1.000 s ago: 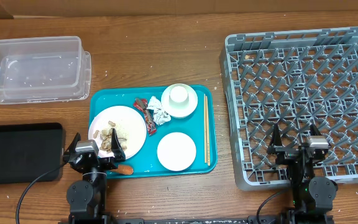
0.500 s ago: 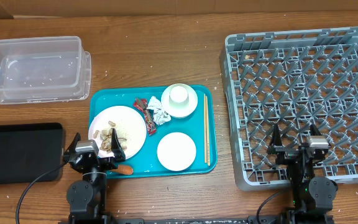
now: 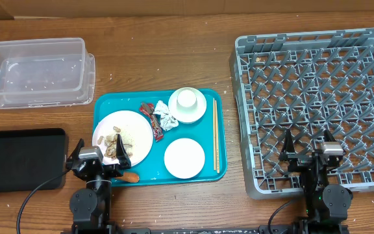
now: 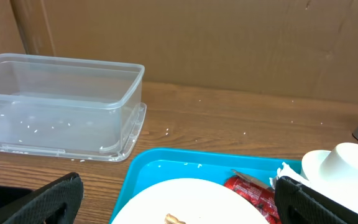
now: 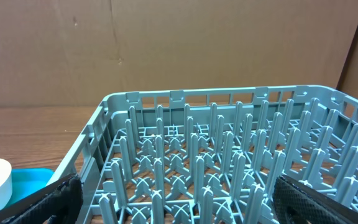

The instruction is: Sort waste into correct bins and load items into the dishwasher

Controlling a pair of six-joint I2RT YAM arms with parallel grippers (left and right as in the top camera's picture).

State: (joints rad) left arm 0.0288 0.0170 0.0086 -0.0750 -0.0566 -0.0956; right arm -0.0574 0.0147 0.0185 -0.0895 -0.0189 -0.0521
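Overhead alone shows chopsticks; left gripper, right gripper spread wide, holding nothing.

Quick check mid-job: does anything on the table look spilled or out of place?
Yes: an orange scrap lies off the large plate, at the teal tray's near rim, and a beige crumb sits in the grey rack's far-left corner.

A brown wooden desk with grain running from 9 to 3 o'clock fills the overhead view, dotted with small pale specks. Along its 12 o'clock edge stands a plain brown cardboard wall, lightly creased, with an upright seam toward 9 o'clock in the left wrist view. Light is even and soft, shadows faint
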